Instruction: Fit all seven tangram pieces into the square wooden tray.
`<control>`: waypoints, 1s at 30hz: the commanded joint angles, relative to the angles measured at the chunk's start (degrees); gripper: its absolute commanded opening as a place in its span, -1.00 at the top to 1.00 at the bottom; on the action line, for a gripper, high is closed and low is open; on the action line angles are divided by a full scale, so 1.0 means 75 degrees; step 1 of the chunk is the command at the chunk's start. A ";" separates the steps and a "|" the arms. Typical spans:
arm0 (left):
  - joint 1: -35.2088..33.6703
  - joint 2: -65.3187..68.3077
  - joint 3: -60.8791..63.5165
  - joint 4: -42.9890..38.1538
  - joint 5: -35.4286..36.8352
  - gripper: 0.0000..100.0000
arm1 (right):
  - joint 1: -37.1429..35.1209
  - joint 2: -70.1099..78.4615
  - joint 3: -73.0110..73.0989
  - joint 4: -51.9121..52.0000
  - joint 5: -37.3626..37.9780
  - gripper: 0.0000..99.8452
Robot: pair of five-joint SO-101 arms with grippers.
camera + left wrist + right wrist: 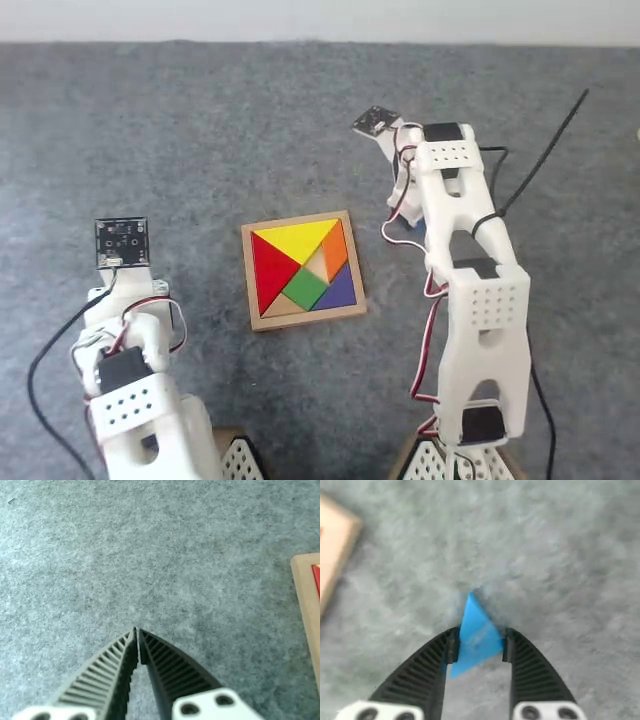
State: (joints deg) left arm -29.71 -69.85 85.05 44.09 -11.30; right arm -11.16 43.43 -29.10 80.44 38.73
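The square wooden tray [303,321] lies in the middle of the grey carpet. In it sit a yellow triangle [295,240], a red triangle [268,270], an orange piece [335,250], a green square [305,288] and a purple piece [338,288]; bare wood shows in two small gaps. To the right of the tray, my right gripper [480,633] is low over the carpet, shut on a blue triangle [476,635] that it grips by two sides. My left gripper [137,630] is shut with nothing in it, over carpet to the left of the tray [306,605].
Grey carpet covers the whole table. Cables hang along both arms. A corner of the tray [332,550] shows off to one side in the right wrist view.
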 commanded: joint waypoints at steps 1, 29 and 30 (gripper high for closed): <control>-0.0035 0.0023 -0.0299 -0.0117 0.0035 0.98 | -0.0217 -0.1014 -0.0188 0.0510 -0.0164 0.97; -0.0012 0.0023 -0.0287 -0.0117 0.0035 0.98 | -0.2854 -0.3358 0.2415 0.0557 0.3270 0.98; 0.0000 0.0023 -0.0287 -0.0117 0.0035 0.98 | -0.2878 -0.3311 0.2415 0.0416 0.3540 0.98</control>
State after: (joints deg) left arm -29.71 -69.85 85.05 44.09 -11.30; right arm -32.00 22.95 -10.90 86.77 55.96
